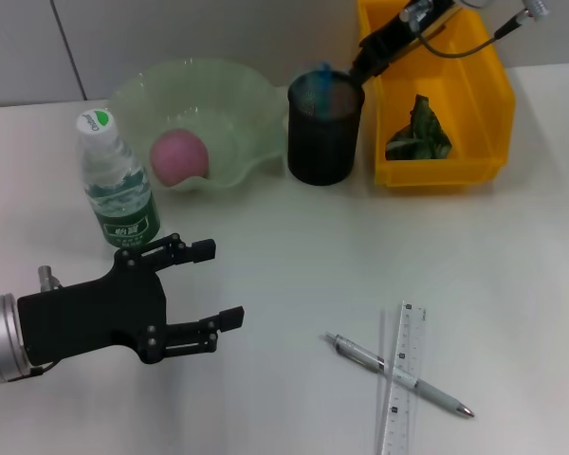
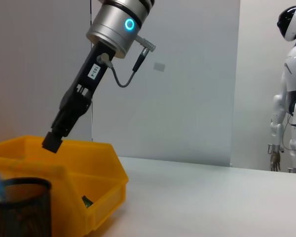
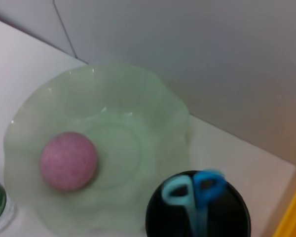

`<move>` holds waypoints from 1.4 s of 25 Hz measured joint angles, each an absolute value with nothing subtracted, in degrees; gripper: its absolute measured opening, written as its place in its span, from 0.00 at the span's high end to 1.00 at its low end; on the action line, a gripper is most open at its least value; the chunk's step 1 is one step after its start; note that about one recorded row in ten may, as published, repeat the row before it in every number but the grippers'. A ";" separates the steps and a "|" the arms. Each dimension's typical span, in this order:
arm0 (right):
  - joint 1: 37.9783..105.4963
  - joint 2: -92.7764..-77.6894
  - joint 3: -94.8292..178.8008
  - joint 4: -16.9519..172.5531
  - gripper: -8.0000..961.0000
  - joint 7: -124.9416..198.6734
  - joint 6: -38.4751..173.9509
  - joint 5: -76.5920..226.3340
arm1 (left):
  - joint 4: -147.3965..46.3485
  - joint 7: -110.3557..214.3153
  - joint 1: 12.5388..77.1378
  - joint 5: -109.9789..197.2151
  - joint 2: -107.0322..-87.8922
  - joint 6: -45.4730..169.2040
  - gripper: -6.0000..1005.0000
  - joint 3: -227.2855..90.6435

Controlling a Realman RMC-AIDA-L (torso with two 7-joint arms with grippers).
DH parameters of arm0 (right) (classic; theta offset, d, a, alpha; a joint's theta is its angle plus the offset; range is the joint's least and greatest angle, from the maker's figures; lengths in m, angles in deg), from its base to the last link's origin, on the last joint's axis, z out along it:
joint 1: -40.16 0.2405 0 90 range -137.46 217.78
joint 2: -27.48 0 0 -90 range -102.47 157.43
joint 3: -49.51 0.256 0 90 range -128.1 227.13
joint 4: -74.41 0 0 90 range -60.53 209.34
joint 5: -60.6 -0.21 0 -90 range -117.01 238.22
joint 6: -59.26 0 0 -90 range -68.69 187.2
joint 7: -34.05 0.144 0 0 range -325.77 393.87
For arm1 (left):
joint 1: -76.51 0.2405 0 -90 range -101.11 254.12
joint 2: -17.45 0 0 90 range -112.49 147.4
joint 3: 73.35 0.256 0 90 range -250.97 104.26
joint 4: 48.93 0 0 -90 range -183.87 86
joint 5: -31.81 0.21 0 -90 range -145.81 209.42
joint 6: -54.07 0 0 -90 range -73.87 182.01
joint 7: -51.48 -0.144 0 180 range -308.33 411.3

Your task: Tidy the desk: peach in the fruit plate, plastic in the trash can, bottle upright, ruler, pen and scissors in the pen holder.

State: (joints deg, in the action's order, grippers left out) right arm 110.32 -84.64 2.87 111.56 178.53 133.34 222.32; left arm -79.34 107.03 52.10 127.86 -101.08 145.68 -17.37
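Note:
The pink peach [image 1: 178, 156] [image 3: 68, 160] lies in the pale green fruit plate [image 1: 242, 95] [image 3: 153, 98]. Left of the plate, the bottle [image 1: 114, 180] stands upright. Light blue scissors [image 1: 321, 72] [image 3: 195, 190] stick handles-up out of the black mesh pen holder [image 1: 321, 133] [image 3: 237, 212]. Green plastic [image 1: 417, 133] sits inside the yellow trash can [image 1: 455, 171] [image 2: 64, 163]. On the desk at the front right, the pen [image 1: 398, 373] lies across the clear ruler [image 1: 405, 417]. My right gripper [image 1: 370, 59] [image 2: 53, 141] hangs just above the gap between pen holder and trash can. At the front left, my left gripper [image 1: 220, 284] is open and holds nothing.
Plate, pen holder and trash can form a row along the back of the white desk [image 1: 294, 246]. A grey wall stands behind them. In the left wrist view, a white humanoid robot [image 2: 291, 89] stands far off.

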 joint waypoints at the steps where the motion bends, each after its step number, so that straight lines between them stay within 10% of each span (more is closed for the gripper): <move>1: 110.32 -84.64 2.87 111.56 0.86 178.53 133.34 222.32 | -79.34 107.00 52.12 127.86 -101.07 145.71 0.16 -17.37; 18: 108.22 -87.35 2.57 115.34 0.29 176.92 128.30 218.89 | -79.71 107.20 52.14 127.87 -100.93 145.92 0.16 -17.37; 35: 95.99 -87.39 2.45 125.93 0.29 171.25 149.72 199.47 | -79.54 107.99 52.36 127.87 -100.94 145.58 0.16 -17.46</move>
State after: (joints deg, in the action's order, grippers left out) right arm 95.99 -87.39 2.45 125.93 171.25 149.72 199.47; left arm -79.54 107.99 52.36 127.87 -100.94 145.58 -17.46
